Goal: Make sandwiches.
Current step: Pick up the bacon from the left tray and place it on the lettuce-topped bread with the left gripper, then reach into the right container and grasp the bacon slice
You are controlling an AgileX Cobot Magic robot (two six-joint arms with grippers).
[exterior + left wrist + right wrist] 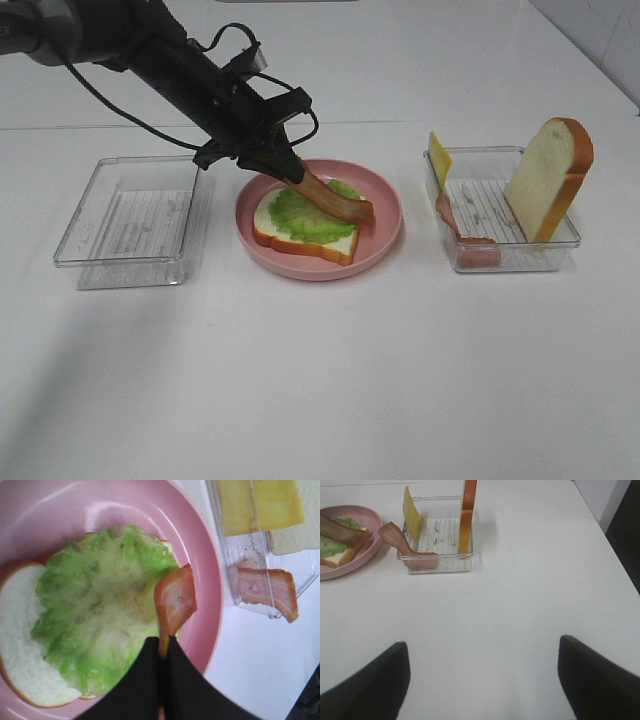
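Firmly clamped, the left gripper pinches one end of a bacon strip that slants down onto the lettuce leaf atop a bread slice on the pink plate. The right gripper hangs wide open above the white table, near the clear tray.

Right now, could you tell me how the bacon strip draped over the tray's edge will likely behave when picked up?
Probably floppy: the bacon strip bends over the tray wall. It looks thin, so likely light. Gripped at one end, it may sag like the other bacon strip in the left gripper.
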